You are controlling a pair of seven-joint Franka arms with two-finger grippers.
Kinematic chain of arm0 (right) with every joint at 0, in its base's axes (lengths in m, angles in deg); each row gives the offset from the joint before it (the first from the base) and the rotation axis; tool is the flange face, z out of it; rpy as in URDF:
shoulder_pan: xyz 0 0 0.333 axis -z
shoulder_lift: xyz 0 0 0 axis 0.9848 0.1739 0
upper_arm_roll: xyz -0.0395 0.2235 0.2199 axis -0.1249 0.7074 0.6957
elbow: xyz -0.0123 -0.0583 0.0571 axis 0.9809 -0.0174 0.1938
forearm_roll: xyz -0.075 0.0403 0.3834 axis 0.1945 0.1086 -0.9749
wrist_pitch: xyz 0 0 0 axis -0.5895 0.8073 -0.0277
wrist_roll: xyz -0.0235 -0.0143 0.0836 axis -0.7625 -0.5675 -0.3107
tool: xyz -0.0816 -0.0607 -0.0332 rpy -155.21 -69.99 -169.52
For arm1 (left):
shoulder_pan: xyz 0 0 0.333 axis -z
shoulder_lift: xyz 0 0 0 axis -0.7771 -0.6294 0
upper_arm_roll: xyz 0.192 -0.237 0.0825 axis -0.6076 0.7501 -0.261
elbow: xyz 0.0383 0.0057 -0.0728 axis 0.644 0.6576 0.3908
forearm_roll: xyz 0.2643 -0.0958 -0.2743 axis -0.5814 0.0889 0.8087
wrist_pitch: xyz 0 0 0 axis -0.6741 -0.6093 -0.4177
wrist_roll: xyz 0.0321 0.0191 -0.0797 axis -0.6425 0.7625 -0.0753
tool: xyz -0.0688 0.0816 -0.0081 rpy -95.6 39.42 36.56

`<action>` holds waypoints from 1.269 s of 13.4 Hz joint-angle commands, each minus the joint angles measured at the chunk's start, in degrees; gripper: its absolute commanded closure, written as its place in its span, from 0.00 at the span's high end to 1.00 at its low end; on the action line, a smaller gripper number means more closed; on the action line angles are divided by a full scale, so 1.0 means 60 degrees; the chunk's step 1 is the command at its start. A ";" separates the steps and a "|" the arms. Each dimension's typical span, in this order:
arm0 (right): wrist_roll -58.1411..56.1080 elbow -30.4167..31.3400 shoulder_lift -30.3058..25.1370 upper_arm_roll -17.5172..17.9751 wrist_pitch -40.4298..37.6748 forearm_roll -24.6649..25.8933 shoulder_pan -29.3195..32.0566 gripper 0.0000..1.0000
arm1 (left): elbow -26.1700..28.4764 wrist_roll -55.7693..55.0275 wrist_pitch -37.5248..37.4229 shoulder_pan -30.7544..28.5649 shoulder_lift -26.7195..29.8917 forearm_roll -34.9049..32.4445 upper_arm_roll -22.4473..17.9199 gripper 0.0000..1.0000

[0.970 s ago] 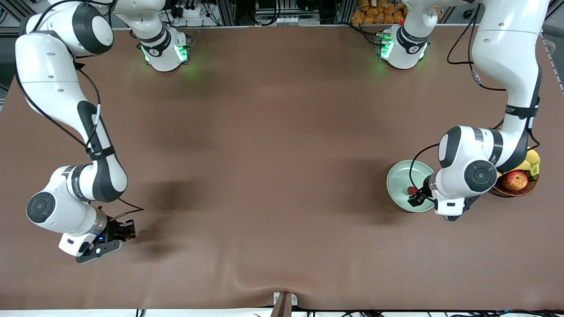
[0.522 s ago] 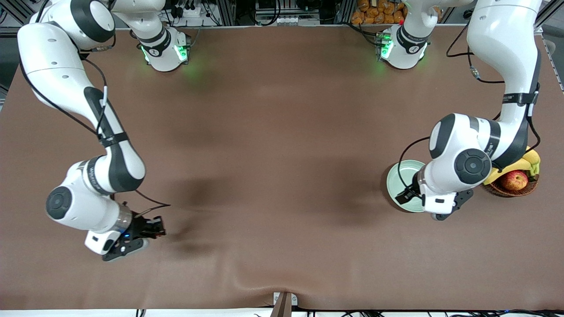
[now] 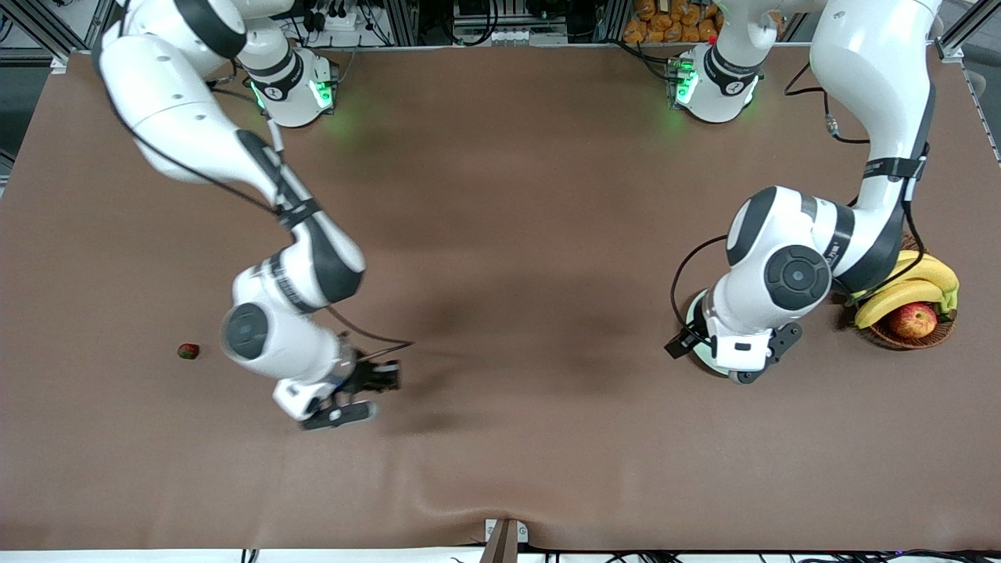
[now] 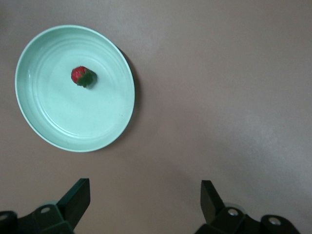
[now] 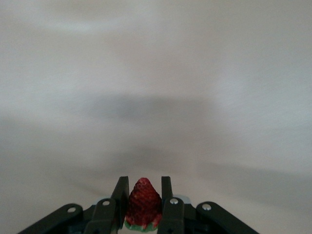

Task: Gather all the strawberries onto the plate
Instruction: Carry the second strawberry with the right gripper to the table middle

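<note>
**Desk:** What is hidden at the plate?

**Photographer:** In the front view the left arm's wrist covers nearly all of the plate (image 3: 693,313); only a pale sliver of rim shows, near the left arm's end of the table. The left wrist view shows it whole (image 4: 74,87), with one strawberry in the plate (image 4: 83,76). The left gripper (image 4: 145,202) hangs above bare cloth just beside the plate, its fingers spread wide and holding nothing; their bases are cut off by the frame edge.

**Desk:** And the right arm?

**Photographer:** The right gripper (image 5: 142,195) pinches a held strawberry (image 5: 144,201) between its fingers, over open cloth toward the camera-side edge. From the front that berry is too dark to make out at the gripper (image 3: 367,389). A loose strawberry (image 3: 188,351) lies on the table toward the right arm's end.

**Desk:** The setting?

**Photographer:** A brown cloth-covered table (image 3: 500,234), rippled at its camera-side edge. A wicker basket (image 3: 911,332) with bananas (image 3: 907,285) and an apple (image 3: 913,319) sits near the edge at the left arm's end, partly masked by the arm.
</note>
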 commanded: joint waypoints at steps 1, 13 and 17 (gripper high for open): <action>0.2035 0.0029 -0.0152 -0.0123 0.0156 0.0175 -0.1070 0.00 | 0.0056 -0.0451 -0.0261 0.0105 0.0066 -0.0087 0.0019 1.00; 0.8047 -0.0219 0.1296 -0.2335 0.3175 0.0234 -0.5747 0.00 | -0.0001 -0.0657 -0.0994 0.0147 -0.0197 -0.0072 0.0429 1.00; 0.8020 -0.0191 0.1240 -0.2480 0.3088 0.0293 -0.5748 1.00 | -0.0045 -0.0729 -0.0732 0.0177 -0.0606 -0.0102 0.0429 1.00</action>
